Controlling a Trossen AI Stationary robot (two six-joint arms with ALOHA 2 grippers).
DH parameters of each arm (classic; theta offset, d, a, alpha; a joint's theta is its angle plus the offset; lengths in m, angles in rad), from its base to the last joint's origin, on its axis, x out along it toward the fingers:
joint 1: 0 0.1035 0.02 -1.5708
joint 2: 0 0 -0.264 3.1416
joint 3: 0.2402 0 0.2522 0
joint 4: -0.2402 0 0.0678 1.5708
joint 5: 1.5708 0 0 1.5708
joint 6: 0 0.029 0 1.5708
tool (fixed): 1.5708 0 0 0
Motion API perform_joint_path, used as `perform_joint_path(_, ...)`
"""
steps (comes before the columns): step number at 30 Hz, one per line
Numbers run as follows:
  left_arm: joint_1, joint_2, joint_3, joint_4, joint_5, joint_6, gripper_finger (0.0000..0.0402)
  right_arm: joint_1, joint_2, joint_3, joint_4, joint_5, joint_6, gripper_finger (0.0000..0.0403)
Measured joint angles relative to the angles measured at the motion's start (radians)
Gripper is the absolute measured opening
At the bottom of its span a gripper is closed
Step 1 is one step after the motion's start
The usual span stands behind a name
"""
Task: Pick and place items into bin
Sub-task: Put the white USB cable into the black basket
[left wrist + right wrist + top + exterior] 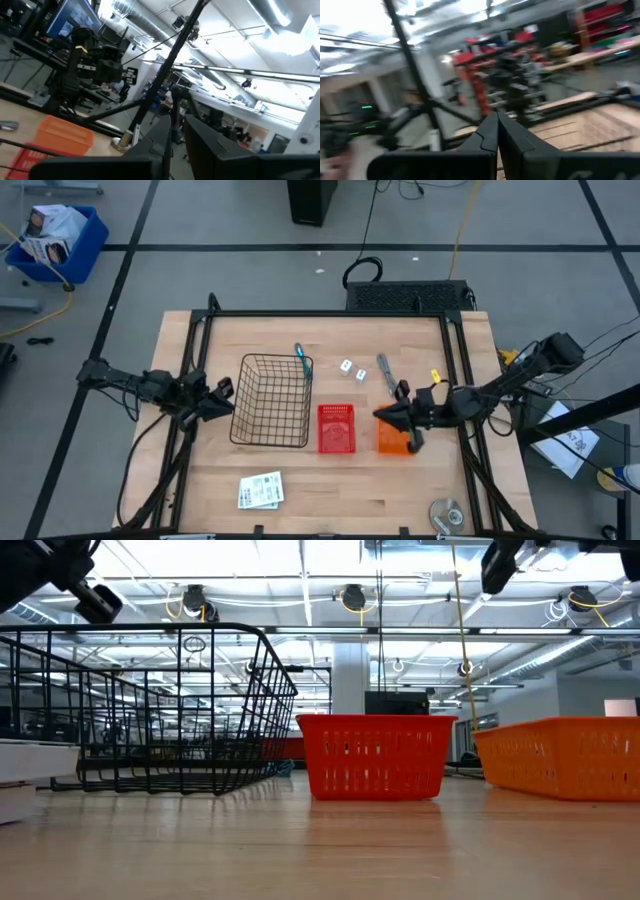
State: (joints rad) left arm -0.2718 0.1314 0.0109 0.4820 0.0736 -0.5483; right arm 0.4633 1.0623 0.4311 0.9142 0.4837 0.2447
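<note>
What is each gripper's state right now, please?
Left gripper: slightly open, empty, beside the wire basket.
Right gripper: shut, empty, above the orange bin.

Your clearest passage runs along the table [330, 505]'s near strip, where only the flat white printed card packet [260, 491] and a small round metal disc [446, 513] lie. Across the middle, a black wire basket [271, 400], a red bin [336, 428] and an orange bin [394, 442] stand in a row with narrow gaps between. Behind them, the slim blue-handled tool [301, 361] hugs the basket's far corner; the two tiny white cubes [351, 368] and the grey metal tool [385, 373] sit in open wood. The right gripper [404, 420] hangs over the orange bin, the left gripper [222, 397] just beside the basket.
</note>
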Motion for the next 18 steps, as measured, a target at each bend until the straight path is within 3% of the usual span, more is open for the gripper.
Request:
perform_joint_path(7, 0.003, 0.0, 0.0, 0.001, 0.001, 0.11, 0.0058, -0.092, -0.076, 0.026, -0.295, 0.111, 0.034, 0.0014)
perform_joint_path(11, 0.028, -0.002, 0.0, -0.001, 0.001, 0.1, 0.0058, -0.157, -0.112, 0.059, -0.521, 0.198, 0.022, 0.0053)
perform_joint_path(18, 0.108, -0.001, 0.0, -0.074, -0.062, 0.128, 0.0058, -0.241, -0.136, 0.138, -0.814, 0.176, 0.035, 0.0126)
